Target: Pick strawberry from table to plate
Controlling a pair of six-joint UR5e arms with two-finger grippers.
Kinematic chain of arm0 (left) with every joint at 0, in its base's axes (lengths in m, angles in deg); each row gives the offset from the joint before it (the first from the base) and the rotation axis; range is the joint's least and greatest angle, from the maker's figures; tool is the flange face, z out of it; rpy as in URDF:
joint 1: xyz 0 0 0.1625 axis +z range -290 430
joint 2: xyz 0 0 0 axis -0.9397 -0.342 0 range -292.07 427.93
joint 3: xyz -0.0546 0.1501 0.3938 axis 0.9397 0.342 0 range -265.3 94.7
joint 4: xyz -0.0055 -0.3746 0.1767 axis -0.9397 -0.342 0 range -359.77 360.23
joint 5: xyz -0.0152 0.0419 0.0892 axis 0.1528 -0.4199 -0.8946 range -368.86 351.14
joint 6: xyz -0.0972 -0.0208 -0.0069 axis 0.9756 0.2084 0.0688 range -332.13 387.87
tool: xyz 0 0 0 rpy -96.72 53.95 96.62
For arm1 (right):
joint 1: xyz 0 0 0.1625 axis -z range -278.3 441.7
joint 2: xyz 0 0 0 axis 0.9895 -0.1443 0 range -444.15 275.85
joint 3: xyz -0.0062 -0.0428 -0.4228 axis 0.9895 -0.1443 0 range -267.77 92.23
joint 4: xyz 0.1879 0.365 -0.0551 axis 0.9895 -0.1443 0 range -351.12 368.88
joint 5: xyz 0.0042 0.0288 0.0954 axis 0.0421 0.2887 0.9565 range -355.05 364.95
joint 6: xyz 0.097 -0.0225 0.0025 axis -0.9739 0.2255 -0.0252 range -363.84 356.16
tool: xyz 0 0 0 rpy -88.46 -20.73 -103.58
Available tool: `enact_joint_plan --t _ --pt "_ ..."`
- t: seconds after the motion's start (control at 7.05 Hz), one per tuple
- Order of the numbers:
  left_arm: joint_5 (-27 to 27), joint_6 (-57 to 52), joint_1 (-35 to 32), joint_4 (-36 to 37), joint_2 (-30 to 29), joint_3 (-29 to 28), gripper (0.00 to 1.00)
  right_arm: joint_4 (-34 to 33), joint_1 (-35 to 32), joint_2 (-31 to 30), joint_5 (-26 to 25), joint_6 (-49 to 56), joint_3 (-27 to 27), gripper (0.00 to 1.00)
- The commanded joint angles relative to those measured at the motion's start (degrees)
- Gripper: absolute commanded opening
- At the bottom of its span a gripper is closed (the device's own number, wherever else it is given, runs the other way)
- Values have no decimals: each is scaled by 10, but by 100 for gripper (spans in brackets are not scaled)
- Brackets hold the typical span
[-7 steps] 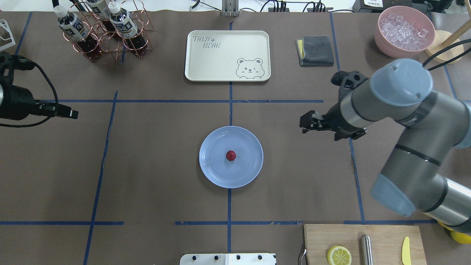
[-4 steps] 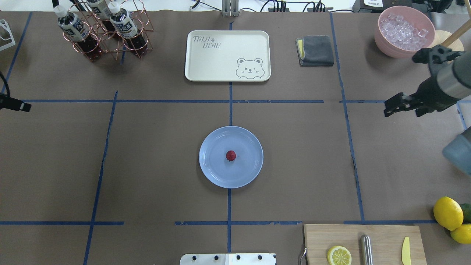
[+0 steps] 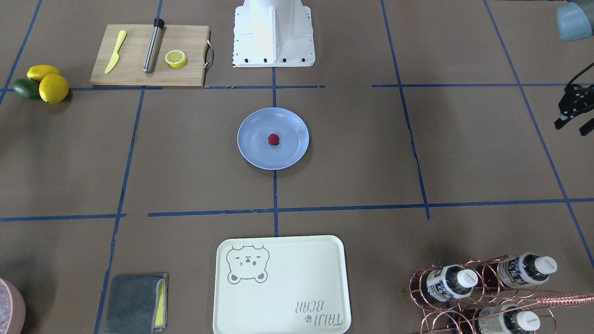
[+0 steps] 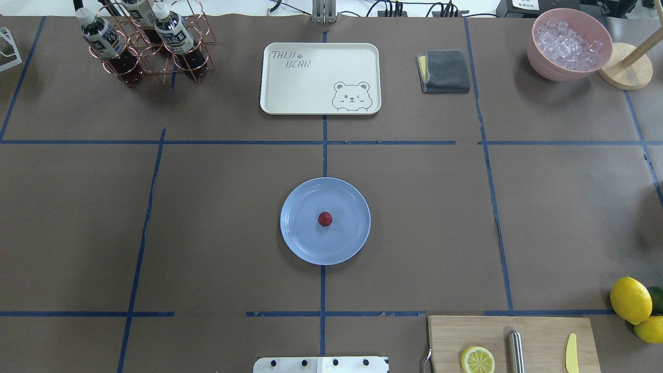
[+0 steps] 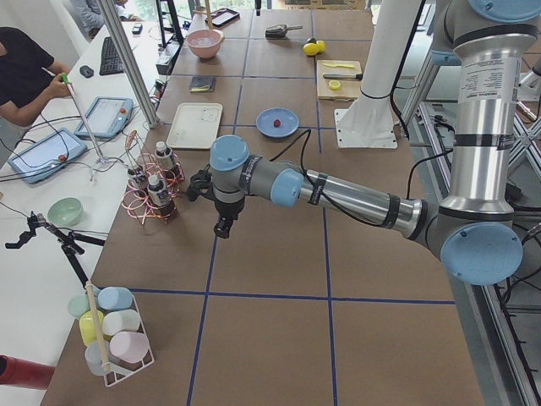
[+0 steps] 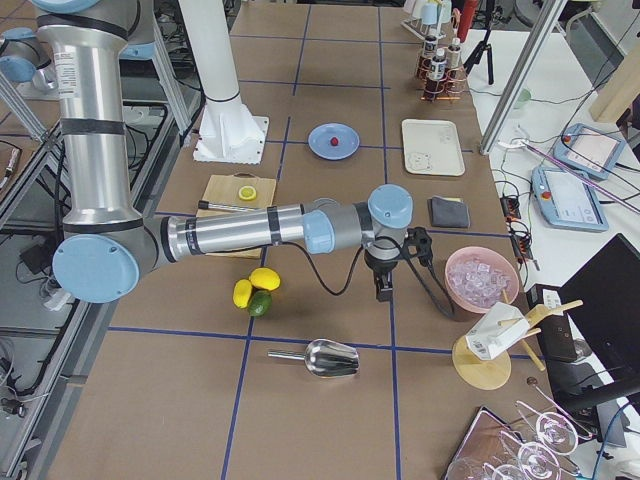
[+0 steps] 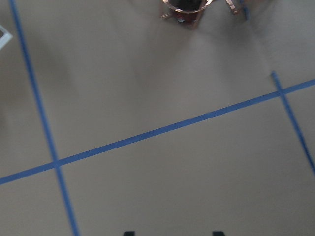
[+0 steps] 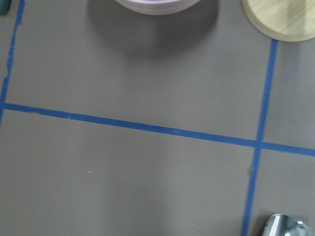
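The small dark red strawberry [image 4: 325, 218] [image 3: 274, 138] lies at the middle of the light blue plate [image 4: 300, 243] [image 3: 253, 148], which rests at the centre of the brown table [image 4: 217, 207]. Neither arm appears in the overhead view. My left gripper [image 3: 571, 126] [image 5: 221, 228] hangs far off to the robot's left, near the bottle rack. Two dark fingertips [image 7: 129, 233] at the bottom of the left wrist view stand apart with nothing between them, so it is open. My right gripper [image 6: 382, 290] hangs near the pink bowl, and I cannot tell whether it is open or shut.
A cream bear tray [image 4: 321, 77], a copper bottle rack [image 4: 145, 46], a grey cloth [image 4: 444, 71] and a pink bowl of ice [image 4: 570, 44] line the far side. A cutting board [image 4: 538, 331], lemons [image 4: 630, 299] and a metal scoop [image 6: 320, 357] are near the right.
Both arms have pulled outward and left the overhead view, the right one to the right, the left one to the left. The strawberry and plate have not moved.
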Motion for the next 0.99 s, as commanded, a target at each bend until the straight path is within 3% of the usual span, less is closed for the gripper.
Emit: enact_joint_plan --t 0.0,0.28,0.57,0.85 --pt "2 -31 -19 94 -22 -1 100 -55 -35 -4 4 101 -22 100" --pt "6 -31 -17 58 -22 -31 100 -50 -35 -14 14 96 -12 100" --pt "6 -31 -17 52 -17 -37 100 -56 -33 -15 -16 94 9 100" --pt "0 -35 -17 53 -7 -26 100 -48 -34 -63 -22 103 43 100"
